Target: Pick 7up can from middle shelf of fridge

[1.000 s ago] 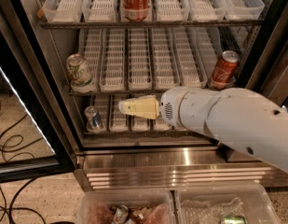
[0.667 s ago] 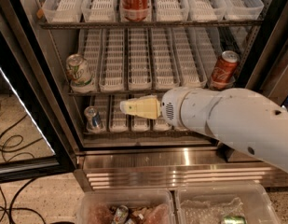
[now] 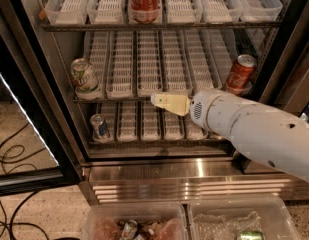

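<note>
Camera view: the 7up can (image 3: 85,79) stood at the left end of the middle shelf (image 3: 150,69), its long axis near upright and its top leaning left. My claw (image 3: 156,100) hovered at that shelf's front middle, holding nothing. I couldn't tell how far open it was.

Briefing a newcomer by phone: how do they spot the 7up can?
In the fridge, follow the middle shelf to its left end. The 7up can sits there, pale green and white, unlike the red can at right; the claw hangs before mid-shelf.
</note>
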Robot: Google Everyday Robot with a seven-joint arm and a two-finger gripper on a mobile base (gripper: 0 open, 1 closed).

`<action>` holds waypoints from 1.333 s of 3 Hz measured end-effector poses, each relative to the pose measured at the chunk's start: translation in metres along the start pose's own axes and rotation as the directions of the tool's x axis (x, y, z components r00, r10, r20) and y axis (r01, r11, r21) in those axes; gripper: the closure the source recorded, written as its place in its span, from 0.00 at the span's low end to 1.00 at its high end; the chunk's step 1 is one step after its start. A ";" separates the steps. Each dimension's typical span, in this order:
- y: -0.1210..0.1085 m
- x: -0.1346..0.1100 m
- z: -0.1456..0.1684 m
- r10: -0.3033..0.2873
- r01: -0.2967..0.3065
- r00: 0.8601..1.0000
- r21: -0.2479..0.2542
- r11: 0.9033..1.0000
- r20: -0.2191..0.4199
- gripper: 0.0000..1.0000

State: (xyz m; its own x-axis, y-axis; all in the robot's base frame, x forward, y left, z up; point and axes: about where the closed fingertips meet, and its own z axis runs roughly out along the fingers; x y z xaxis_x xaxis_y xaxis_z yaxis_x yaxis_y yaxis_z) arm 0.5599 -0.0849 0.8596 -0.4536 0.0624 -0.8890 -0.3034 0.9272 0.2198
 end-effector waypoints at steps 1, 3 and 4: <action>0.000 0.000 0.000 0.000 0.000 1.000 0.000 1.000 0.000 0.00; 0.008 0.011 0.014 -0.128 0.125 0.988 0.037 0.991 0.088 0.00; -0.001 -0.004 0.011 -0.138 0.126 0.980 0.087 0.988 0.145 0.00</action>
State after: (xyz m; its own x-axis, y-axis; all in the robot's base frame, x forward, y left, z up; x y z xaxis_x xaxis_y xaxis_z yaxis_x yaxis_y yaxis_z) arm 0.5710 -0.0819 0.8581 -0.2809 -0.0127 -0.9597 -0.2841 0.9562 0.0705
